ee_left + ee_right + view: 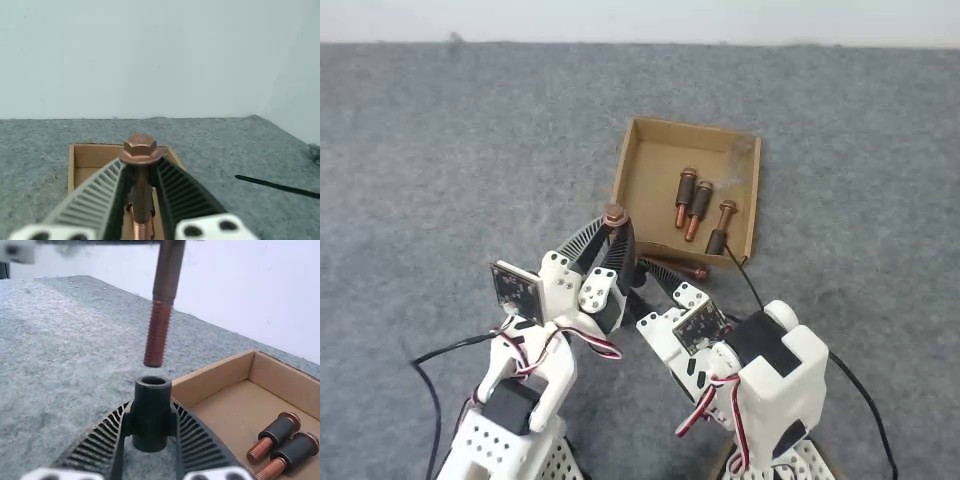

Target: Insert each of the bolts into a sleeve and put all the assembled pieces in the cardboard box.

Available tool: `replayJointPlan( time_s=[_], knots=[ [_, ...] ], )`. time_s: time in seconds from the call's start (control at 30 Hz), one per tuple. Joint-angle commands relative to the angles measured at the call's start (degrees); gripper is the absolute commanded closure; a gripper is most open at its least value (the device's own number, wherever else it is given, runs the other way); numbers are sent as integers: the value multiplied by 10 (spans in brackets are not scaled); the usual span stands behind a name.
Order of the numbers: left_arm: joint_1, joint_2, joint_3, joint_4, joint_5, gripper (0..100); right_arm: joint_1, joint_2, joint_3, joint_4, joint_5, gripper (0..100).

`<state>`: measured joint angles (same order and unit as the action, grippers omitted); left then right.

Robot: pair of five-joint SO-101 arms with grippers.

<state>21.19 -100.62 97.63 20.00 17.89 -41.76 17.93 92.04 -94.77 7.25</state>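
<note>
Grey carpet (pixel 440 150): I note left gripper (pixel 140 167) clamped on a bolt (pixel 139 148), thread down, just above the sleeve (pixel 151 417) gripped upright by right gripper (pixel 151 407). 3 assembled pieces (pixel 700 205) lie in the cardboard box (pixel 650 180).

- Cardboard box (pixel 650 185) sits on the grey table (pixel 440 150), holding three sleeved bolts (pixel 700 205) toward its right wall.
- Left gripper (pixel 613 232) clamps an upright bolt (pixel 614 215) at the box's near-left corner.
- A bare bolt (pixel 676 267) lies just outside the near wall.

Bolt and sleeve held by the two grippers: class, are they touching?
Apart. The right wrist view shows a gap between the tip of the bolt and the sleeve below it.
</note>
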Motion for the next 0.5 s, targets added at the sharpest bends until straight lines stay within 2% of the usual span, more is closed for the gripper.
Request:
replayJointPlan(
  time_s=[0.0, 0.1, 0.33, 0.47],
  knots=[
    [4, -18, -9, 0, -6, 990, 4, -38, 17, -15, -8, 992],
    [4, 8, -8, -28, -6, 990, 4, -38, 17, -15, -8, 992],
    [-25, 168, -22, -180, -5, 990, 4, -36, 17, -15, -8, 992],
    [-25, 231, -39, -205, 25, 990, 5, -36, 17, -15, -8, 992]
  ],
)
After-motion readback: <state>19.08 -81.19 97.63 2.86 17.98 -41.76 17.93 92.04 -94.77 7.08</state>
